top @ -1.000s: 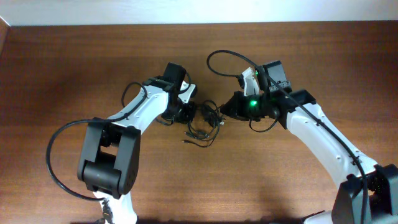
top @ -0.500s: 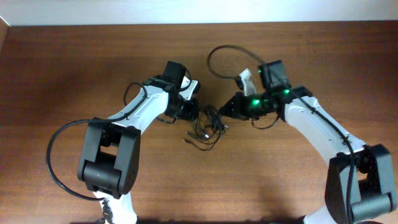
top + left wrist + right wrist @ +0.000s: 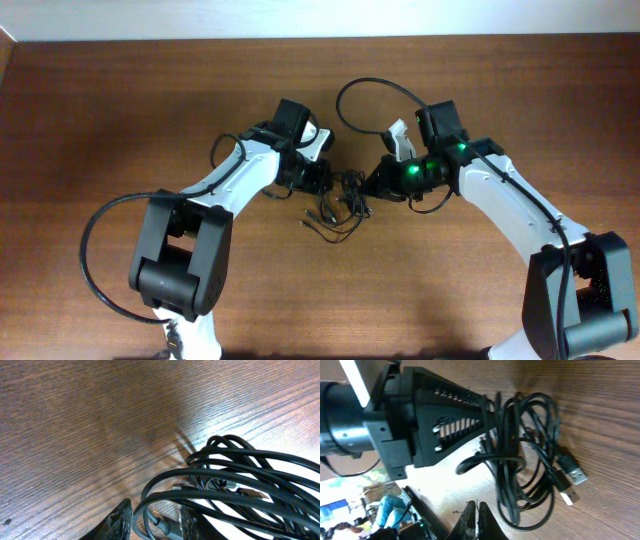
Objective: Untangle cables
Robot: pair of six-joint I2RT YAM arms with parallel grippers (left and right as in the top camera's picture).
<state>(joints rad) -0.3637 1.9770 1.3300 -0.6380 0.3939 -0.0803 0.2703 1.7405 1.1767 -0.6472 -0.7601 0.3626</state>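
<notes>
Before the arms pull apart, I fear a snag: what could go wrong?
Strands of the cables run between the open fingers of the left gripper, so lifting away may drag the whole bundle. The right gripper is shut beside the loops, apparently gripping nothing, so nothing would anchor them.

Overhead: fixed above table (image 3: 120, 100), faced down and forward, distant; took in both arms with cables (image 3: 342, 200) at centre. Left wrist: mounted behind left gripper (image 3: 155, 522), set low and very near, looked obliquely across wood into the cables. Right wrist: mounted behind right gripper (image 3: 474, 521), near, looked down on cables and left gripper. Shared across all three: cables and the wood beneath
</notes>
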